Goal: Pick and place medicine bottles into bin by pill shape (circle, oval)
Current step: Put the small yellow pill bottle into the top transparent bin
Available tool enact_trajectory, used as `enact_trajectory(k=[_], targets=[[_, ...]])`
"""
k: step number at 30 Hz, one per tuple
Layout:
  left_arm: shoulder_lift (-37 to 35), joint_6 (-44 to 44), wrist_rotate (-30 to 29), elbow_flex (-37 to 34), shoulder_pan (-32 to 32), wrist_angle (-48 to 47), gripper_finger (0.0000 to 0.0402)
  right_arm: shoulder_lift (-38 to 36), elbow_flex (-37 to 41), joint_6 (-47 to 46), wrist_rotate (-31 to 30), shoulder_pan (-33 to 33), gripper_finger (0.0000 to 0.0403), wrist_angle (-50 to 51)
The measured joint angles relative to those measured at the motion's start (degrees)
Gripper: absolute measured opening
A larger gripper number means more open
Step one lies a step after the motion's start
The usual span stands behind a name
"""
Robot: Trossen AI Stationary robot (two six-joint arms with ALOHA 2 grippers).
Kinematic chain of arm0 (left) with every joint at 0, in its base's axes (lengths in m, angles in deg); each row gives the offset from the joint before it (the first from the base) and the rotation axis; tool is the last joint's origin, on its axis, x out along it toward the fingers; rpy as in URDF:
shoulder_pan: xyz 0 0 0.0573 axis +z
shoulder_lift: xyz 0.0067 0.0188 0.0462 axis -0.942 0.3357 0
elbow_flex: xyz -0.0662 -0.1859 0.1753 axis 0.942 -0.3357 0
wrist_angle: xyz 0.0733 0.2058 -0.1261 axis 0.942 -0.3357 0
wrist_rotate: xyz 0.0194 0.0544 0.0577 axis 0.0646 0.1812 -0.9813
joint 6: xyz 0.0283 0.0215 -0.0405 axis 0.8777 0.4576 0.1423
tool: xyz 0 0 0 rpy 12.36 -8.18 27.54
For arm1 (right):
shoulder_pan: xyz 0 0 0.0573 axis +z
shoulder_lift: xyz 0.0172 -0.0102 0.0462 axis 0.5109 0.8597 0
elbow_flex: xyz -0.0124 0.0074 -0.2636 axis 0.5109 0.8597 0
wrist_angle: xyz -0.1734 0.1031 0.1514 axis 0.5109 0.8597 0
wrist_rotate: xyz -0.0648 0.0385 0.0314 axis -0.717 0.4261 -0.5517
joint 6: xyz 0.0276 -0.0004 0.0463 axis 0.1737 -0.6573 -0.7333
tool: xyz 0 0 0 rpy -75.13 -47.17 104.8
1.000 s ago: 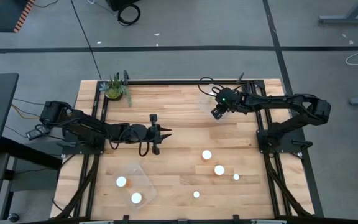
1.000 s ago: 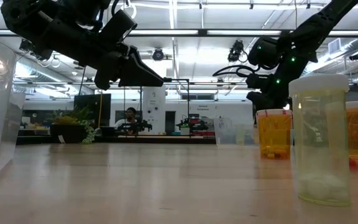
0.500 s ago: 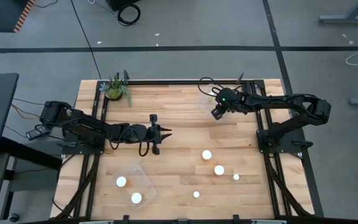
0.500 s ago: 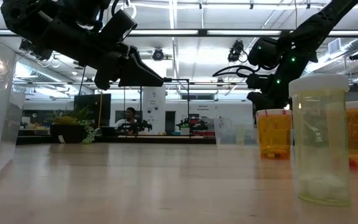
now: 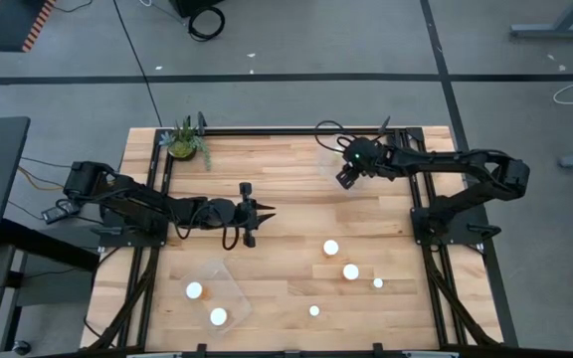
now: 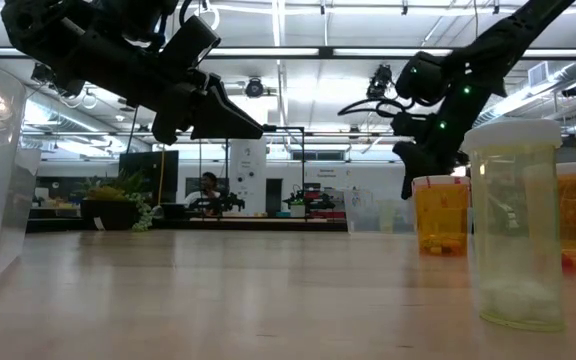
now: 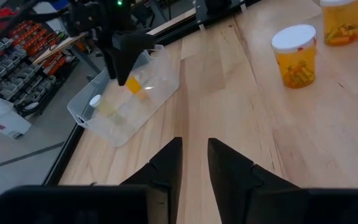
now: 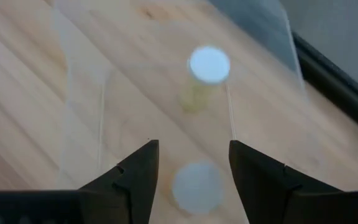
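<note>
I saw right gripper rise, fingers apart and empty, above far clear bin | 2 bottles inside, drop done | left gripper waited mid-table, fingers slightly apart | 4 loose bottles remained.

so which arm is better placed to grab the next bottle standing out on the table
Probably the right arm. Its hand is open and empty above the clear bin at the far side, and the four loose bottles stand on its half of the table. The left hand waits mid-table, slightly farther from them.
</note>
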Motion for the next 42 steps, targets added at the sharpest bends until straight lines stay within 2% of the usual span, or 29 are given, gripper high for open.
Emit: enact_trajectory(k=[8, 15, 22, 29, 33, 36, 40, 42], targets=[[0.00, -0.02, 0.00, 0.02, 0.00, -0.32, 0.0078, 0.00, -4.97, 1.92, 1.63, 1.69, 0.0203, 2.48], [0.02, -0.06, 0.00, 0.02, 0.00, -0.72, 0.0085, 0.00, -8.93, 3.04, 3.33, 11.48, 0.0202, 2.68], [0.02, -0.52, -0.01, 0.02, 0.00, -0.72, 0.0082, 0.00, -11.39, -0.53, 3.45, 22.57, 0.0202, 2.76], [0.02, -0.99, 0.00, 0.02, 0.00, -1.11, 0.0081, 0.00, -11.39, -9.80, 3.63, 33.08, 0.0202, 8.00], [0.02, -1.60, -0.01, 0.02, 0.00, -1.09, 0.0086, 0.00, -11.73, -19.43, 5.05, 39.39, 0.0202, 12.33], [0.02, -1.70, -0.02, 0.02, 0.00, -0.99, 0.0086, 0.02, -14.44, -27.42, 5.15, 44.76, 0.0202, 19.81], [0.02, -1.95, -0.02, 0.02, 0.00, -0.61, 0.0080, 0.04, -18.34, -35.79, 1.45, 52.37, 0.0199, 28.65], [0.02, -2.64, -0.02, 0.02, 0.00, -0.61, 0.0078, -0.02, -19.23, -38.59, -0.70, 55.54, 0.0195, 29.73]])
